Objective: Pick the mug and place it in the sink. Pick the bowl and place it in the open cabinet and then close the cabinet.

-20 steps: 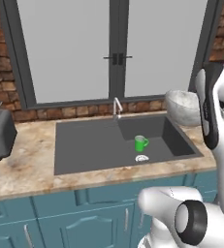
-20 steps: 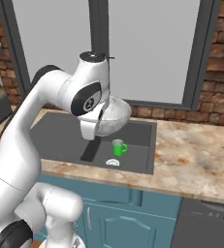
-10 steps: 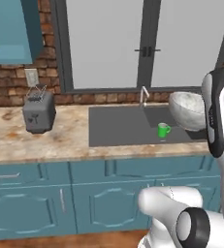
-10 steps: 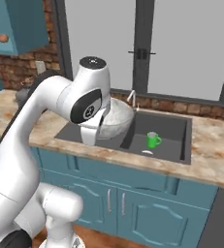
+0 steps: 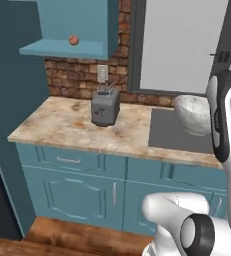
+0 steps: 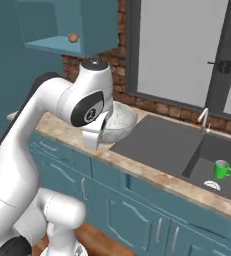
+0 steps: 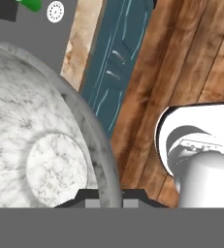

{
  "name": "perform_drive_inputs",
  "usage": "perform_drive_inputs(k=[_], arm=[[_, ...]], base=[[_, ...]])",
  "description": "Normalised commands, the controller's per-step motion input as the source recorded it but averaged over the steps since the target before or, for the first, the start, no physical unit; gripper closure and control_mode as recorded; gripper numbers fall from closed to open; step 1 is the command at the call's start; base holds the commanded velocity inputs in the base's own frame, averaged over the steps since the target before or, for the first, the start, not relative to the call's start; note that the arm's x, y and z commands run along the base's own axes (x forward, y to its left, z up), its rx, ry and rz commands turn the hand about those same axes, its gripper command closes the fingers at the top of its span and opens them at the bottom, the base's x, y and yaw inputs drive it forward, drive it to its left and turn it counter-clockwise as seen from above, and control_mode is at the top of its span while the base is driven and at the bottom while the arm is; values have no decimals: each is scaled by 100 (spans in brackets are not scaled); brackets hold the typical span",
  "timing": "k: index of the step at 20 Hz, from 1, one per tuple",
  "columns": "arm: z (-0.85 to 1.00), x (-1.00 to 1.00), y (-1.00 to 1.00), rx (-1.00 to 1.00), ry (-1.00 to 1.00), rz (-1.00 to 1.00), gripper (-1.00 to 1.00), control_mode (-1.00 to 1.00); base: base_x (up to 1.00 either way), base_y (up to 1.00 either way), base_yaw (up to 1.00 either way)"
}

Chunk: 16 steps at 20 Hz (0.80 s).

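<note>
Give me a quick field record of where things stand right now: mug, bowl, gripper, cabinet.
mug: upright in the sink, beside the drain
bowl: held up above the counter's edge, left of the sink
gripper: shut on the bowl's rim
cabinet: open, a small round reddish thing on its shelf
toaster: on the counter below the cabinet
step left: bowl not yet in the cabinet

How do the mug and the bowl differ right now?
The mug is bright green with a side handle; the bowl is grey, marbled, with no handle. The mug is much smaller than the bowl. The mug stands in the sink by the drain; the bowl is held in the air, its rim pinched in the end effector. The mug stands upright.
</note>
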Motion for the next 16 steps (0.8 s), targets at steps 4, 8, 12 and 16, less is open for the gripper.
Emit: perform_drive_inputs(k=[4,8,12,16], arm=[[0,0,0,0,0,0,100,100],[0,0,0,0,0,0,100,100],[0,0,0,0,0,0,100,100],[0,0,0,0,0,0,100,100]], base=[[-6,61,41],[-4,95,27],[0,100,22],[17,61,21]])
